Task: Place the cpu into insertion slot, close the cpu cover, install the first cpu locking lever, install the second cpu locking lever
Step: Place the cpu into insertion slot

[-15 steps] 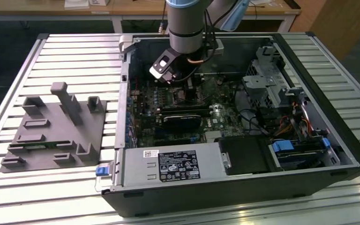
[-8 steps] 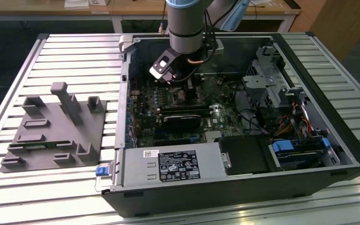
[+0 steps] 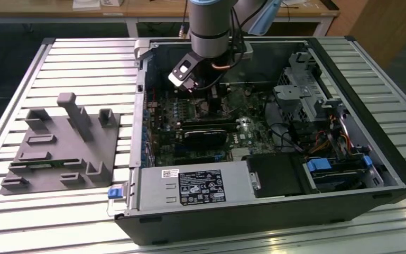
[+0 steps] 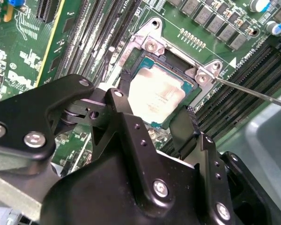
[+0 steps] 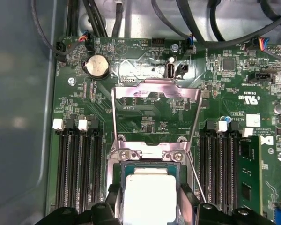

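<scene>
Green motherboard (image 5: 75,101), cpu (image 5: 150,190) in insertion slot (image 5: 150,164), cpu cover (image 5: 154,90) raised, claw (image 4: 152,105) above

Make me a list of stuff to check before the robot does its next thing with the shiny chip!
1. cpu lies inside the insertion slot: ok.
2. cpu sits fully flat in it: cannot tell.
3. cpu cover shut over the chip: not ok, it stands swung open.
4. locking lever latched down: not ok, the thin wire sticks out free beside the slot.
5. gripper lined up with the slot: ok, it sits right at the cpu.
6. gripper's hold on the cpu: cannot tell.
</scene>
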`<state>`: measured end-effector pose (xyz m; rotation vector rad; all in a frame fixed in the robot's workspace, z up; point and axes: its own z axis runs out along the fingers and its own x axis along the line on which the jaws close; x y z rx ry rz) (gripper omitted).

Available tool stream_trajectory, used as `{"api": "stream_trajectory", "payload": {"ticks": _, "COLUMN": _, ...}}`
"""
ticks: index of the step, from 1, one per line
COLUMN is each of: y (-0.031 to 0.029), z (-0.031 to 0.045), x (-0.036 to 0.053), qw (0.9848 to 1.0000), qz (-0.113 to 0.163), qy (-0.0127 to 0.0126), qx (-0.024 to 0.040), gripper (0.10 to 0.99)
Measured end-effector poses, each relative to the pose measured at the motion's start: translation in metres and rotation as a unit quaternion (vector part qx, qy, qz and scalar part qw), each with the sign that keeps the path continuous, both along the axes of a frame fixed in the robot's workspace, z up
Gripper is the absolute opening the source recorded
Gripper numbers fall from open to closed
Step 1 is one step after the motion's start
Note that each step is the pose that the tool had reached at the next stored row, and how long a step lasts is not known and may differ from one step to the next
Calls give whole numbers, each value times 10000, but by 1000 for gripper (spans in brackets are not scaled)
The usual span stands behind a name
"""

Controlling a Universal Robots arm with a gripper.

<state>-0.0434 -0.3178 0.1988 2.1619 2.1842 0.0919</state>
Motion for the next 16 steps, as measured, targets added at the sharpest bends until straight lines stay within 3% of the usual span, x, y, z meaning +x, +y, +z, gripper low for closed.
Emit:
{"api": "stream_trajectory", "payload": {"ticks": 10, "y": 0, "z": 49, "x": 0, "qw": 10000, "qz": 0, "qy": 0, "qx": 0, "gripper": 612}}
{"api": "stream_trajectory", "payload": {"ticks": 13, "y": 0, "z": 55, "x": 0, "qw": 10000, "qz": 0, "qy": 0, "qx": 0, "gripper": 533}}
{"api": "stream_trajectory", "payload": {"ticks": 15, "y": 0, "z": 59, "x": 0, "qw": 10000, "qz": 0, "qy": 0, "qx": 0, "gripper": 416}}
{"api": "stream_trajectory", "payload": {"ticks": 16, "y": 0, "z": 61, "x": 0, "qw": 10000, "qz": 0, "qy": 0, "qx": 0, "gripper": 416}}
